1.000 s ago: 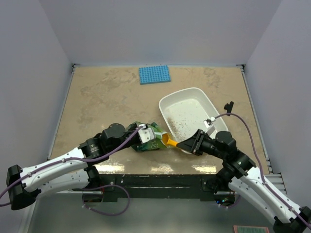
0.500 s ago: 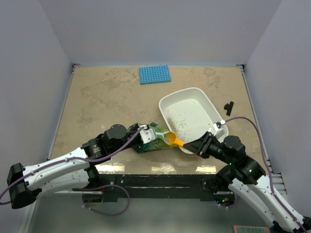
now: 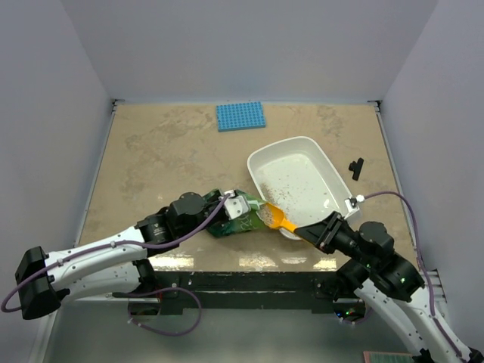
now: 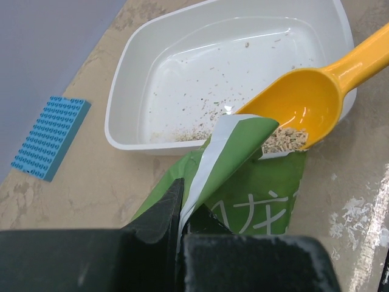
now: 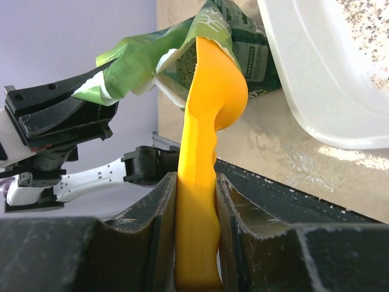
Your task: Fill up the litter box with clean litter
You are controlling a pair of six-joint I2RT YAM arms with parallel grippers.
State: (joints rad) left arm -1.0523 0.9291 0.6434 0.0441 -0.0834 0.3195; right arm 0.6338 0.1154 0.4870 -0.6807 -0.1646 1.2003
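The white litter box [image 3: 327, 160] lies at the right of the table, with a thin scatter of clean litter [image 3: 286, 195] on its floor; it also shows in the left wrist view [image 4: 130, 55]. My left gripper [image 3: 236, 205] is shut on the lip of the green foil bag [image 4: 243, 158], holding its mouth open beside the box's near corner. My right gripper [image 3: 324, 235] is shut on the handle of the orange scoop [image 5: 209, 91]. The scoop's bowl [image 4: 304, 103] sits at the bag's mouth with beige granules [image 4: 285, 139] under its rim.
A blue studded mat [image 3: 240, 116] lies at the far middle of the table. A small black piece [image 3: 355, 168] lies right of the box. Spilled grains dot the box's floor near the bag [image 4: 355, 213]. The table's front edge runs just below the bag.
My right arm has drawn back toward the near right, and the scoop has turned and slid right, but its bowl still lies at the bag's mouth. The left gripper shifted slightly right with the bag.
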